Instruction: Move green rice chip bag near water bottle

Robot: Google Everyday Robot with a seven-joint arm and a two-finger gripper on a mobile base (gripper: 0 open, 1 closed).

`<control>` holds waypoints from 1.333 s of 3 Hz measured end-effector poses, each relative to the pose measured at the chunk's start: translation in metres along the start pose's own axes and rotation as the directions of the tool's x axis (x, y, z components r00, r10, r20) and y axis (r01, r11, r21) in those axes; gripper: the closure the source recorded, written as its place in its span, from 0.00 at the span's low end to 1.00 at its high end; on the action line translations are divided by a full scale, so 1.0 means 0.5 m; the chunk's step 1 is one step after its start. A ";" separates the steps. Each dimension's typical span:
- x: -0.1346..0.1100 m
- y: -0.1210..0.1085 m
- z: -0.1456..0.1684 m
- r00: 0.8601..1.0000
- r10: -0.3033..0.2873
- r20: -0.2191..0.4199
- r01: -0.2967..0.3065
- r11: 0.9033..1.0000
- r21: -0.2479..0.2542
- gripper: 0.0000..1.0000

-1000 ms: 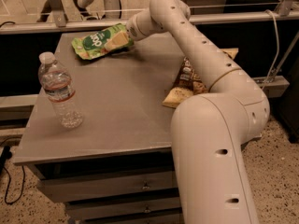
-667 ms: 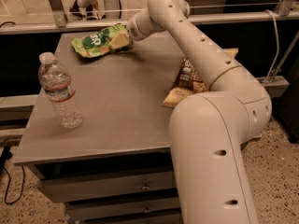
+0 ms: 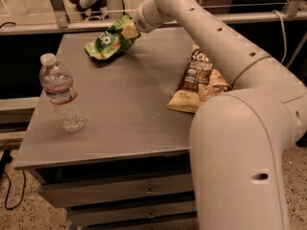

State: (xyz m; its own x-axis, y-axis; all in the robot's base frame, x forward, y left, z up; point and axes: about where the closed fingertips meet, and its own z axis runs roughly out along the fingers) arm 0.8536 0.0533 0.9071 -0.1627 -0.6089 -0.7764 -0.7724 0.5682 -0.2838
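The green rice chip bag [image 3: 108,41] is at the far side of the grey table [image 3: 124,119], left of centre. Its right end is raised and its left end droops toward the tabletop. My gripper [image 3: 129,29] is at that raised right end, shut on the bag's edge, with the arm reaching in from the right. The water bottle [image 3: 60,92], clear with a white cap and a red-and-white label, stands upright near the table's left edge, well in front and to the left of the bag.
A brown-and-yellow chip bag [image 3: 199,80] lies on the right side of the table, partly behind my arm [image 3: 240,143]. A railing and glass [image 3: 57,18] run behind the table. Drawers [image 3: 120,190] sit below the tabletop.
The green bag's right end has risen with my gripper and shifted slightly right. The arm has swung so more of the brown chip bag shows. The bottle has not moved.
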 end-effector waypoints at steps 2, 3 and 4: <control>-0.008 0.069 -0.102 0.999 0.018 -0.029 -0.017 0.999 0.039 1.00; 0.008 0.128 -0.123 0.999 0.033 -0.014 -0.033 0.999 0.016 1.00; 0.040 0.168 -0.148 0.999 0.036 0.005 -0.036 0.999 -0.012 1.00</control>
State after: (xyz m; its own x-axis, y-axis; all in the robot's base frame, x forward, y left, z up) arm 0.7401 0.0482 0.9094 -0.1880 -0.5853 -0.7887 -0.7730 0.5836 -0.2488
